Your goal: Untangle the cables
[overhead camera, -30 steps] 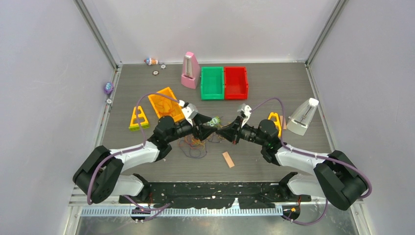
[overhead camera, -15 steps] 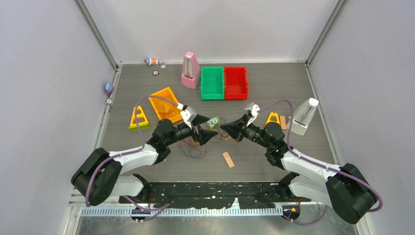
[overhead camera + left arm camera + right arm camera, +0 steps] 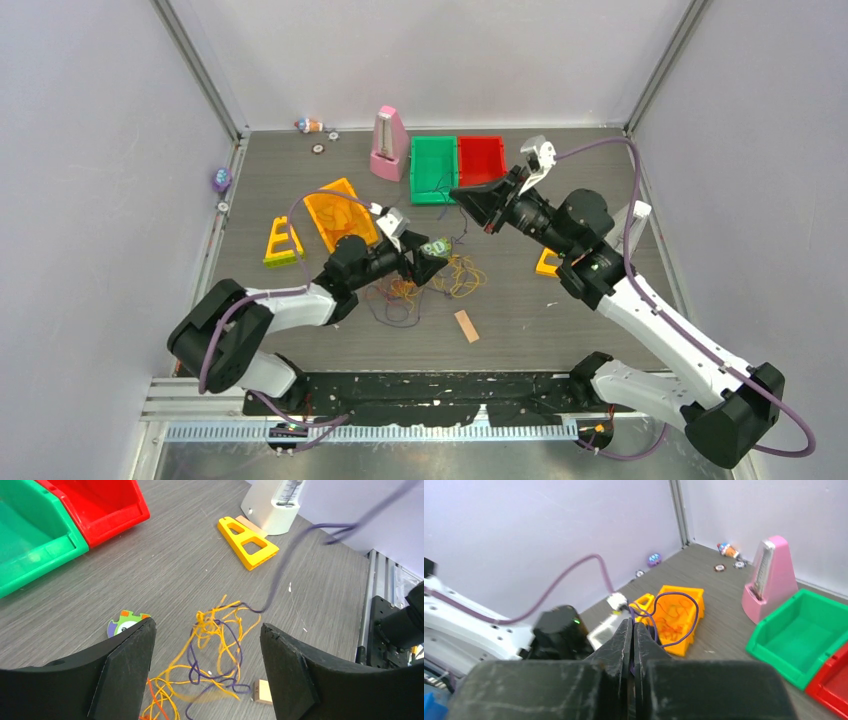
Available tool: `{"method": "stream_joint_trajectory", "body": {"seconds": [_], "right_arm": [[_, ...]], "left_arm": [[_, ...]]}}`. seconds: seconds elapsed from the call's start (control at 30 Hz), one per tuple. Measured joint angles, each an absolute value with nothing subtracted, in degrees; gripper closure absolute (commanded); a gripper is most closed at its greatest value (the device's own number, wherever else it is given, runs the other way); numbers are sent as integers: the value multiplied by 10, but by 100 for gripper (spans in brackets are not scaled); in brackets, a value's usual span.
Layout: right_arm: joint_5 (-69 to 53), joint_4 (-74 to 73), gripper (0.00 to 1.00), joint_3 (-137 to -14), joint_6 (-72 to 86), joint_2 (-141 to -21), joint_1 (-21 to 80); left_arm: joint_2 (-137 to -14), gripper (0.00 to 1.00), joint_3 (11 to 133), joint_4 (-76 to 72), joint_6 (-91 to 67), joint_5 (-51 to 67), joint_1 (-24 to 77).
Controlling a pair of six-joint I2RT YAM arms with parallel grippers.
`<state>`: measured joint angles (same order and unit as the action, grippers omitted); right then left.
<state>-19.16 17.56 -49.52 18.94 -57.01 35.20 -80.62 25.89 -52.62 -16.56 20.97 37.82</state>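
The cables (image 3: 452, 277) lie in a loose tangle on the table: yellow-orange, dark purple and a red-orange strand (image 3: 152, 700). My left gripper (image 3: 424, 263) is open and low at the tangle's left edge. In the left wrist view the tangle (image 3: 220, 645) lies on the table between and beyond its fingers (image 3: 125, 655). My right gripper (image 3: 462, 196) is raised above the table in front of the bins, shut on the dark purple cable (image 3: 684, 615). A slack purple strand (image 3: 280, 575) rises from the tangle towards it. The pinch shows in the right wrist view (image 3: 632, 626).
A green bin (image 3: 433, 170) and a red bin (image 3: 482, 168) stand at the back, with a pink metronome (image 3: 388, 145) to their left. An orange tray (image 3: 340, 212), two yellow triangles (image 3: 283, 243) (image 3: 547, 262), a white metronome (image 3: 632, 215), a poker chip (image 3: 436, 247) and a wooden block (image 3: 466, 325) surround the tangle.
My right gripper has lifted up and back away from the tangle, drawing the purple cable up. My left gripper has stayed low by the tangle and the yellow strands have spread out.
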Motion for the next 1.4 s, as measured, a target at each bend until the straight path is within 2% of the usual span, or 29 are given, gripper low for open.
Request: {"method": "stream_joint_trajectory", "body": {"seconds": [0.13, 0.3, 0.43, 0.6, 0.7, 0.73, 0.9, 1.03, 1.1, 1.2, 1.4], "right_arm": [[-201, 143, 95, -558, 205, -576, 352], [-191, 94, 95, -619, 211, -591, 353], [-166, 52, 95, -674, 209, -604, 353], [-141, 25, 95, -751, 209, -621, 353], [-116, 4, 95, -802, 208, -632, 353], [-107, -4, 95, -821, 207, -637, 353], [-62, -33, 95, -909, 194, -655, 351], [-17, -62, 95, -987, 172, -668, 347], [7, -76, 95, -1032, 158, -678, 343], [37, -90, 95, -1086, 137, -689, 340], [81, -119, 95, -1171, 100, -706, 337]], "left_arm": [[-845, 31, 291, -517, -181, 208, 380], [-856, 31, 311, -498, -194, 208, 383], [-868, 49, 316, -498, -201, 213, 393], [-907, 59, 357, -463, -201, 225, 416], [-919, 85, 374, -441, -201, 226, 420], [-921, 89, 379, -429, -200, 225, 420], [-940, 91, 431, -337, -189, 213, 420], [-956, 97, 469, -275, -186, 191, 420], [-958, 95, 482, -232, -181, 162, 420], [-969, 86, 510, -159, -178, 114, 417], [-984, 89, 528, -75, -208, 67, 373]]}}
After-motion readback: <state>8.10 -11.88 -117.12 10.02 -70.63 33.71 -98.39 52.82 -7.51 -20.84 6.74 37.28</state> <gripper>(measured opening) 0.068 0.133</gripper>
